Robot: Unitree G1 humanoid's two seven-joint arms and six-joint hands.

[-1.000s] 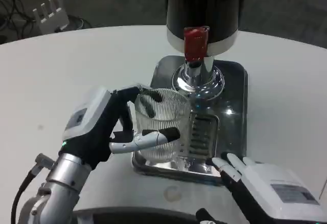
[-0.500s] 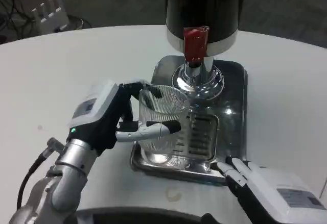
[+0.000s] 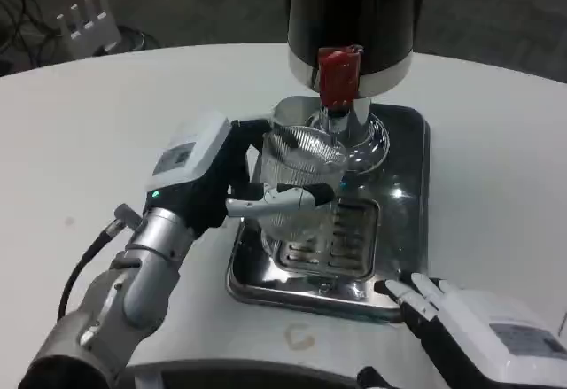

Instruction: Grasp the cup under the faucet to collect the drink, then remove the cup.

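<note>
A clear ribbed glass cup (image 3: 301, 181) is held by my left hand (image 3: 213, 181), whose fingers wrap around its sides. The cup sits over the steel drip tray (image 3: 403, 229), its rim close under the chrome faucet (image 3: 335, 121) with the red lever (image 3: 339, 77) of the black dispenser (image 3: 354, 12). The cup looks empty. My right hand (image 3: 478, 331) rests low at the front right, by the tray's near corner, with its fingers stretched out and holding nothing.
The tray's slotted grate (image 3: 332, 234) lies just in front of the cup. A white finger-like object (image 3: 87, 21) sits at the far left off the round white table (image 3: 89, 123). A dark cable (image 3: 84, 269) runs along my left forearm.
My left hand has carried the cup away from the tray's front edge, back and to the right, up under the faucet. My right hand stayed almost in place.
</note>
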